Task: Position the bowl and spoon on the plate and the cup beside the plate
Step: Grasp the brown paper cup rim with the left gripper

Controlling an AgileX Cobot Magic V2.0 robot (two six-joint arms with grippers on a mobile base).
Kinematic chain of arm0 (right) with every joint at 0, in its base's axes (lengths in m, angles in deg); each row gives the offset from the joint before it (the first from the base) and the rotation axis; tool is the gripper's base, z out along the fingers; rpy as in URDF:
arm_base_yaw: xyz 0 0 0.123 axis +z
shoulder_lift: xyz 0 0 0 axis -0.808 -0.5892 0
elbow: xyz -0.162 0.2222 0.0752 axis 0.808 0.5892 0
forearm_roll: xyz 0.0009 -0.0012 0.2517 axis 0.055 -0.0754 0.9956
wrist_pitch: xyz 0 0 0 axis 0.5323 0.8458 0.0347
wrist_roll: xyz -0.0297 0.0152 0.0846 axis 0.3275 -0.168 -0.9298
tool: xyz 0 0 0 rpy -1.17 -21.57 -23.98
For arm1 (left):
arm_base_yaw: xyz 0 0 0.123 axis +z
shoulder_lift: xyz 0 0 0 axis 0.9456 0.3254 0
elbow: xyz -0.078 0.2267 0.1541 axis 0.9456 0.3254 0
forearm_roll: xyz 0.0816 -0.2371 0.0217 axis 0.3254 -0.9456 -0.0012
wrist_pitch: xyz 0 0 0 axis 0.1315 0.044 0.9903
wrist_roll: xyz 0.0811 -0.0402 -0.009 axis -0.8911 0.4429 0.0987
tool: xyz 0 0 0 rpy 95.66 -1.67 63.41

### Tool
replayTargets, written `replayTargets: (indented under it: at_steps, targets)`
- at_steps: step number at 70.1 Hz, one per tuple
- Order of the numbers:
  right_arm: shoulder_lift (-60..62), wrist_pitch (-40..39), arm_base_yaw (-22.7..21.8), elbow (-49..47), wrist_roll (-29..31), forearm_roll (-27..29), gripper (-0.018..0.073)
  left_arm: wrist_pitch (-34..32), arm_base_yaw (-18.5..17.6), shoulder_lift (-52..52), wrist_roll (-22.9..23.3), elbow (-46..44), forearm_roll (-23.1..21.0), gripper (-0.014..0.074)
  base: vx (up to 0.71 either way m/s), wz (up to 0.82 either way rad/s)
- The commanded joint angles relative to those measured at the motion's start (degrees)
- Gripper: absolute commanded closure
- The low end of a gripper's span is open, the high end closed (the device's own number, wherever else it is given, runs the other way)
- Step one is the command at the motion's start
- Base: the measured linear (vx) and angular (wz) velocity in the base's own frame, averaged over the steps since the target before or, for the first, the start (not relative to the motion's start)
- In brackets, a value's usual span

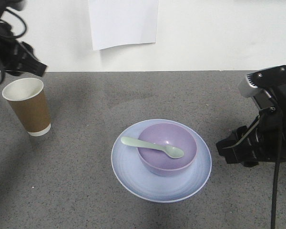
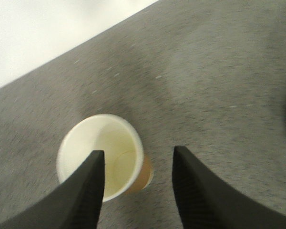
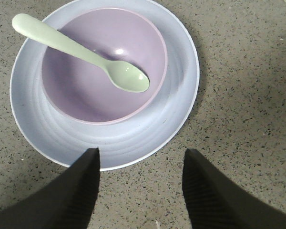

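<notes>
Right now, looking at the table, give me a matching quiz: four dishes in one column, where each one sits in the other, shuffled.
Things:
1. bowl
2. spoon
3. plate
4. cup

Places:
A. standing alone at the far left
B. flat on the grey table, under another dish
C. lying across a purple rim
D. sitting on the pale blue dish

Pairs: 1-D, 2-C, 3-B, 4-A

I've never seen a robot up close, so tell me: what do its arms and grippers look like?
Both arms are black and blocky. The left arm trails looped black cables. The right arm carries a silver-grey box with small screws near its top and a black cable hanging down. Each gripper, left and right, has two flat black fingers with finely ribbed inner pads.
</notes>
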Motion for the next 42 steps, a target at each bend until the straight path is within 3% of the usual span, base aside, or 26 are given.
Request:
replayTargets:
  at_steps: [1,10,18,42]
  targets:
    - [1.0,-2.8,-0.1,-1.3,0.3,0.5,0.0169,-3.2,3.7,-1.4,2.5,-1.4,0.0,0.0266,0.0,0.0]
    - [1.0,-2.9,-0.1,-1.3,0.3,0.6,0.0169,-4.0,9.6,0.1,4.3,-1.4,-0.1,0.0266,0.0,0.0]
    - [1.0,-2.9,-0.1,-1.3,0.3,0.6,0.0169,-3.8,12.5,3.1,4.3,-1.4,-0.2,0.0266,0.0,0.0]
    - [1.0,-2.9,-0.1,-1.3,0.3,0.7,0.0169,-6.2,13.2,11.7,5.4,-1.4,-3.8,0.0267,0.0,0.0]
